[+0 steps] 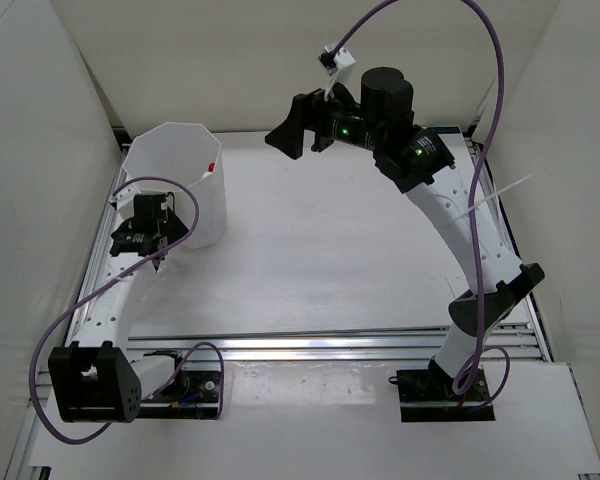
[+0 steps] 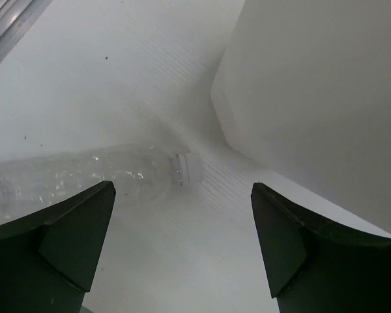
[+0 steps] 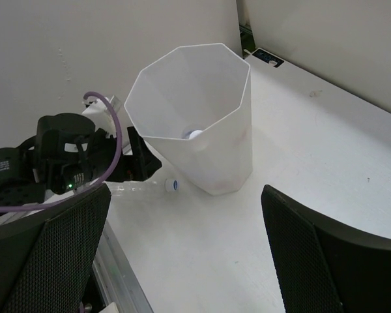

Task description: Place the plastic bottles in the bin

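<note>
A clear unlabelled plastic bottle (image 2: 85,176) with a white cap (image 2: 186,168) lies on its side on the table, cap towards the bin's base. It also shows in the right wrist view (image 3: 143,188). The tall white octagonal bin (image 1: 175,180) stands at the far left. A red spot (image 1: 211,166) and a white cap (image 3: 195,134) show inside it. My left gripper (image 2: 182,228) is open and empty, low over the table beside the bin, with the bottle just ahead of its left finger. My right gripper (image 1: 302,135) is open and empty, raised high at the back centre.
The bin's wall (image 2: 313,98) stands close to the right of my left gripper. Aluminium rails (image 1: 100,250) run along the table's left edge, beside the left arm. White walls enclose the table on three sides.
</note>
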Tool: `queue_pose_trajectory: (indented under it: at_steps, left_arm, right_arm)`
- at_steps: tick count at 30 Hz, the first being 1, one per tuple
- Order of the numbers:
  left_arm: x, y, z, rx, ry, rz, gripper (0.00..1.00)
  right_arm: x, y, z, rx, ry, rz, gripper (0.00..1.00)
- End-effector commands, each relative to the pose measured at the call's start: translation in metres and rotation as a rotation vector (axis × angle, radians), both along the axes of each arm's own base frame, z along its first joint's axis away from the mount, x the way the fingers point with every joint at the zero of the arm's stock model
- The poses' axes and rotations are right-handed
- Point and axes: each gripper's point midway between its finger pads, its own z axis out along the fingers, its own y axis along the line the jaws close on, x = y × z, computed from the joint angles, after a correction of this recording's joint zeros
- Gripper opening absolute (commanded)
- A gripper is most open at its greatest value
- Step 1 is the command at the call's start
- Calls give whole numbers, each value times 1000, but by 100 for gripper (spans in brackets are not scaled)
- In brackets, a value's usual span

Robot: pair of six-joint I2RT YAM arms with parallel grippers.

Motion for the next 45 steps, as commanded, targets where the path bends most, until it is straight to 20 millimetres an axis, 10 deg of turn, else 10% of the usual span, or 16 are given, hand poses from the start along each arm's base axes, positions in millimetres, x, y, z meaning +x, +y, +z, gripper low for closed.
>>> queue_pose_trajectory:
  at_steps: [1,10,16,45]
  left_arm:
    - [-11,12,2,-46,16,140,97]
    - [-59,35,26,-601,-491,1144,100]
    - [-73,50,-28,-823,-665,1518,100]
    - [-35,79,-102,-816,-717,1795,90]
  right_arm:
    - [-10,-4,11,25,2,17,100]
    - [-16,2,-8,-18,70,69,100]
    - [-27,-4,-28,-64,147,75,100]
    - [-17,-32,-77,-189,281,5,100]
